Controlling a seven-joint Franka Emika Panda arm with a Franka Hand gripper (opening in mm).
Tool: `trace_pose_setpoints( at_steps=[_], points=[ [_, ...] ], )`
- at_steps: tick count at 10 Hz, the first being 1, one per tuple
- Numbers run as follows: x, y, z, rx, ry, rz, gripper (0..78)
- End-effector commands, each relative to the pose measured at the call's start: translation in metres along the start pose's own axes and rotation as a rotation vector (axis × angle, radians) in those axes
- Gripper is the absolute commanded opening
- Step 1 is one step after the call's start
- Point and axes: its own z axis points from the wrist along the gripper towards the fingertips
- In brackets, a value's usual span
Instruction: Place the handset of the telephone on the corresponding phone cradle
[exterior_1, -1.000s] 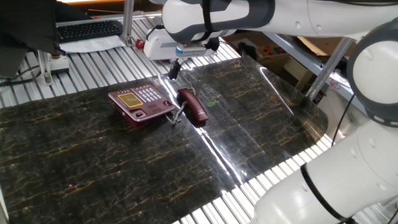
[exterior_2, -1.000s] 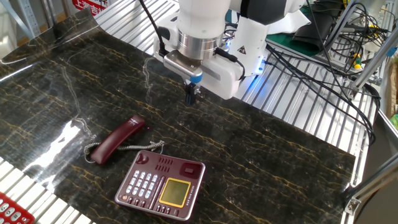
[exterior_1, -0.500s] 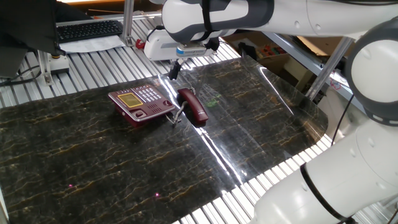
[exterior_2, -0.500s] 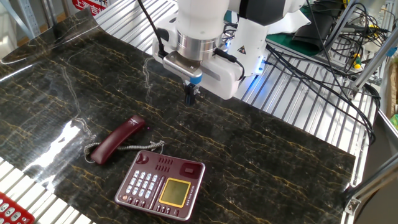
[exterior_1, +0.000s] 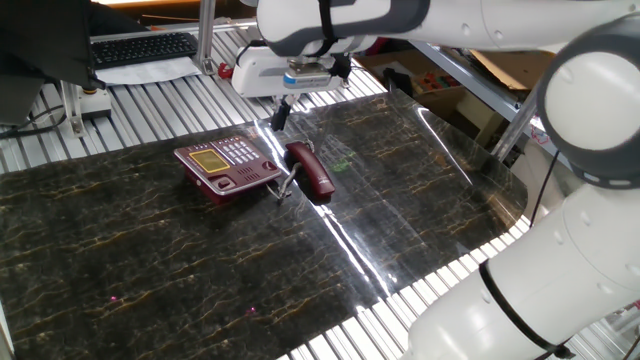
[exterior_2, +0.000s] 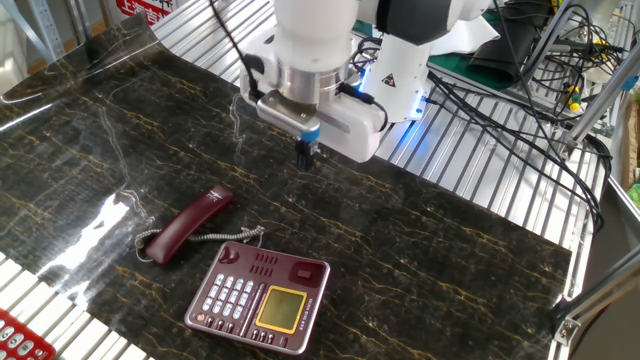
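The dark maroon handset (exterior_1: 309, 169) (exterior_2: 186, 225) lies flat on the dark marbled table, off the phone, its thin coiled cord (exterior_2: 222, 236) running to the base. The dark red telephone (exterior_1: 226, 164) (exterior_2: 260, 296) sits beside it, with a yellowish display and pale keys. Its cradle strip (exterior_2: 240, 257) faces the handset and is empty. My gripper (exterior_1: 279, 113) (exterior_2: 305, 155) hangs above the table, beyond the handset, well apart from it. Its fingers look closed together with nothing between them.
A black keyboard (exterior_1: 143, 46) lies on the slatted bench at the far left. Cardboard boxes (exterior_1: 440, 80) stand behind the table. Cables (exterior_2: 520, 150) trail over the bench by the arm's base. A clear plastic sheet (exterior_2: 110, 40) covers part of the table.
The arm has shifted slightly; my gripper has stayed almost in place. Handset and telephone have not moved.
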Motion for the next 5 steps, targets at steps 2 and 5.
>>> trace_pose_setpoints(
  at_steps=[2, 5],
  points=[
    [-0.001, -0.001, 0.0, -0.029, -0.009, 0.01, 0.0],
    [-0.004, -0.01, 0.005, -0.045, -0.01, -0.049, 0.0]
  ],
)
